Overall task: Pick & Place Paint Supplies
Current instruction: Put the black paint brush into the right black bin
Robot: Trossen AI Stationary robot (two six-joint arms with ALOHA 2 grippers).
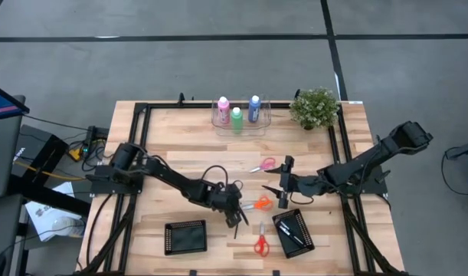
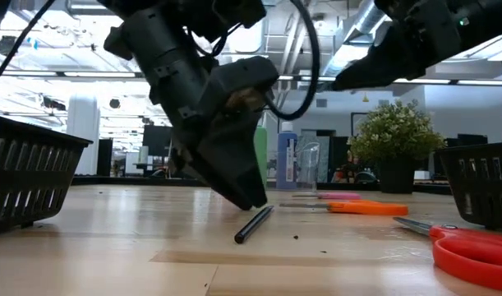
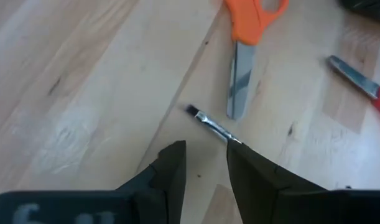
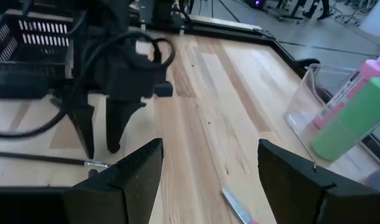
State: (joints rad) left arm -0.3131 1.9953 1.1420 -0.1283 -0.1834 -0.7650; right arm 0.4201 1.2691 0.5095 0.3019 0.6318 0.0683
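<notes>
**Left gripper coming onto a loose brush**

Left gripper [image 1: 235, 215] is sitting low-centre in the high view, fingers parted and tips at the wood, w/ a thin dark-handled brush [image 3: 213, 126] lying flat btwn and just past them. In the low view the brush [image 2: 254, 224] is resting on the table [image 1: 180, 153] right by the fingertips; not lifted, nothing gripped. Right gripper [image 1: 283, 184] is hovering right of centre, jaws wide, empty. Three paint bottles are standing in a clear holder [image 1: 241, 123] at top centre: pink [image 1: 223, 107], green [image 1: 237, 117], blue [image 1: 254, 107]. More brushes are lying in the lower-right black basket [image 1: 295, 234].

Step, as I judge it: grasp approach on the brush. Next move is calling for fingers straddling the handle, then closing; it's thin, so it may roll or slip.
</notes>
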